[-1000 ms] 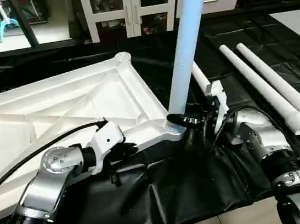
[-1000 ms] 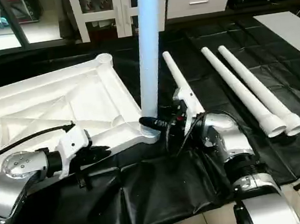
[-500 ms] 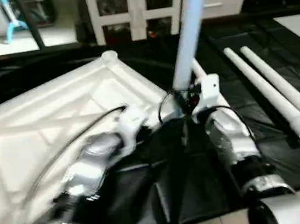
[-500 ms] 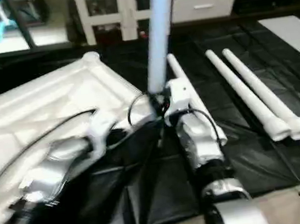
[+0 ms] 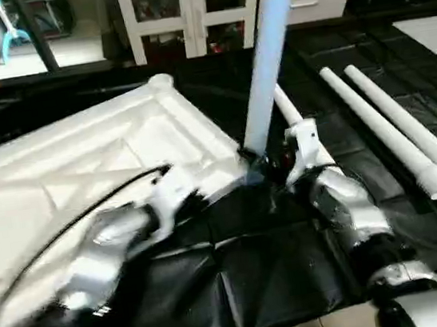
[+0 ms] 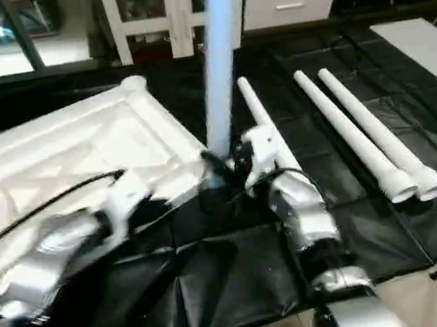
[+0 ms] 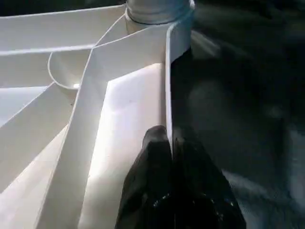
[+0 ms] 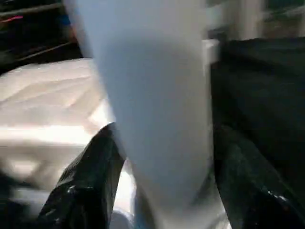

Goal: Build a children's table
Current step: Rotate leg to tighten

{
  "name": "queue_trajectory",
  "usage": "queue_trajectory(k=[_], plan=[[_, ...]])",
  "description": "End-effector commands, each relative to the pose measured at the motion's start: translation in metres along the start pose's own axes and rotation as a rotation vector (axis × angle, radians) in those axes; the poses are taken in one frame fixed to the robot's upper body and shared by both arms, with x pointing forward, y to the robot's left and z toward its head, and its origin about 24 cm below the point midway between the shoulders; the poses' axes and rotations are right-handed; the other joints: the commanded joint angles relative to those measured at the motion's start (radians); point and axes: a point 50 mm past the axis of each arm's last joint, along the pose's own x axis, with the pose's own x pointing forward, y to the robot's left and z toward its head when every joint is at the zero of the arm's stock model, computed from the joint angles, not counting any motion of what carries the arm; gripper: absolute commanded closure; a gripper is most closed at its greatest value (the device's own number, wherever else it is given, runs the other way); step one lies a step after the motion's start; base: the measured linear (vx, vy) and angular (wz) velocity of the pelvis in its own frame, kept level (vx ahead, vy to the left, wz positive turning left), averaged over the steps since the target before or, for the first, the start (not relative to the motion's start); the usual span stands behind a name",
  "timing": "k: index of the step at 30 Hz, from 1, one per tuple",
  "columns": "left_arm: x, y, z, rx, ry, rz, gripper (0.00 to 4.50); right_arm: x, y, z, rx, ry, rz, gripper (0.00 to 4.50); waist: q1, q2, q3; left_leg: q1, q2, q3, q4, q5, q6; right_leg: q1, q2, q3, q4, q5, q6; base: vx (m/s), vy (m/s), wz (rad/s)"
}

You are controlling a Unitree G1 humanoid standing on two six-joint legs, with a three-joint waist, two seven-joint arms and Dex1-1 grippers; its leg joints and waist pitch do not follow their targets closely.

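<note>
**Leg upright in the corner socket, a claw on either side of it**

The table top (image 5: 83,173) lies underside up on the black sheet (image 5: 241,273), ribs showing, and one leg (image 5: 265,60) stands upright in its near corner socket (image 7: 159,7). The right claw (image 8: 162,186) sits right at the foot of that leg, its two black fingers (image 8: 86,181) spread apart with the tube between them; whether they press on it I cannot tell. The left claw (image 7: 170,143) is at the top's near rim beside the socket, fingers together and clamped on the thin upright rim wall (image 7: 167,71), one finger inside the rim, one outside.

Three more legs (image 6: 359,133) lie flat on the sheet to the right, two side by side and touching, the third closer in, just behind the right claw and partly hidden by it. Between that one and the pair there is a strip of bare sheet. In front of the top's near edge the sheet is open right down to its wrinkled border, where pale floor (image 6: 429,297) starts. At the back stands a white glass-door cabinet (image 5: 190,10), well apart from the work
</note>
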Motion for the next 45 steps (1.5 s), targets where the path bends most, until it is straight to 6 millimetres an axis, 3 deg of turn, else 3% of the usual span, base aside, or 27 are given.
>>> queue_trajectory(k=[1,4,6,12,23,28,29,30,31,35,45], plan=[[-0.007,-0.011,-0.026,-0.043,0.093,-0.097,4.5,-0.012,-0.008,0.02,-0.012,-0.031,0.089,1.34,0.004,0.004,-0.057,0.005,0.031,-0.015,-0.06,-0.096,0.126,0.055,-0.062,0.046,-0.054,0.037,-0.295,0.0,0.0,0.0],[-0.013,-0.006,-0.029,-0.046,0.104,-0.074,4.5,-0.022,-0.014,0.029,-0.029,-0.03,0.111,1.2,0.012,0.003,-0.063,0.005,0.031,-0.01,-0.051,0.032,0.184,0.052,-0.064,0.046,-0.036,0.188,-0.326,0.0,0.0,0.0],[-0.015,-0.002,-0.028,-0.046,0.105,-0.049,4.5,-0.03,-0.017,0.038,-0.033,-0.039,0.147,1.2,0.016,-0.003,-0.063,0.005,0.032,-0.01,-0.05,0.03,0.193,0.054,-0.065,0.045,-0.036,0.178,-0.329,0.0,0.0,0.0],[-0.01,-0.004,-0.023,-0.032,0.079,-0.07,4.5,-0.039,-0.016,0.04,-0.039,-0.018,0.245,1.2,0.022,-0.006,-0.06,0.006,0.033,-0.008,-0.049,-0.034,0.159,0.052,-0.067,0.046,-0.046,0.046,-0.317,0.0,0.0,0.0],[-0.006,-0.008,-0.022,-0.018,0.075,-0.114,4.5,-0.025,0.0,0.02,-0.004,0.023,0.335,1.2,0.028,-0.002,-0.069,0.007,0.032,-0.009,-0.042,0.021,0.176,0.052,-0.065,0.044,-0.033,0.126,-0.333,0.0,0.0,0.0],[-0.005,-0.009,-0.021,-0.018,0.073,-0.118,4.5,-0.012,-0.007,0.021,-0.041,0.03,0.231,1.2,0.029,-0.001,-0.067,0.008,0.031,-0.009,-0.041,0.011,0.161,0.049,-0.067,0.046,-0.033,0.099,-0.333,0.0,0.0,0.0],[-0.005,-0.009,-0.021,-0.018,0.073,-0.118,4.5,-0.011,-0.007,0.022,-0.038,0.029,0.23,1.2,0.028,-0.007,-0.068,0.007,0.031,-0.008,-0.041,0.011,0.161,0.05,-0.066,0.046,-0.033,0.1,-0.332,0.0,0.0,0.0],[-0.005,-0.009,-0.021,-0.019,0.073,-0.117,4.5,-0.011,-0.006,0.022,-0.036,0.027,0.233,1.2,0.031,-0.004,-0.068,0.008,0.03,-0.009,-0.041,0.015,0.162,0.051,-0.065,0.046,-0.031,0.105,-0.331,0.0,0.0,0.0],[-0.005,-0.009,-0.021,-0.02,0.071,-0.115,4.5,-0.01,-0.006,0.023,-0.031,0.024,0.234,1.46,0.032,-0.003,-0.068,0.008,0.031,-0.009,-0.04,0.025,0.166,0.051,-0.064,0.046,-0.028,0.122,-0.328,0.0,0.0,0.0],[-0.005,-0.009,-0.021,-0.023,0.069,-0.11,4.5,-0.01,-0.006,0.023,-0.016,0.024,0.243,1.73,0.032,-0.007,-0.067,0.005,0.03,-0.008,-0.039,0.029,0.178,0.052,-0.065,0.045,-0.028,0.136,-0.327,0.0,0.0,0.0],[-0.002,-0.009,-0.02,-0.027,0.074,-0.109,4.5,-0.011,-0.006,0.009,-0.015,0.055,0.18,2.33,0.032,-0.003,-0.064,0.006,0.03,-0.009,-0.04,-0.008,0.156,0.051,-0.065,0.046,-0.033,0.079,-0.32,0.0,0.0,0.0]])
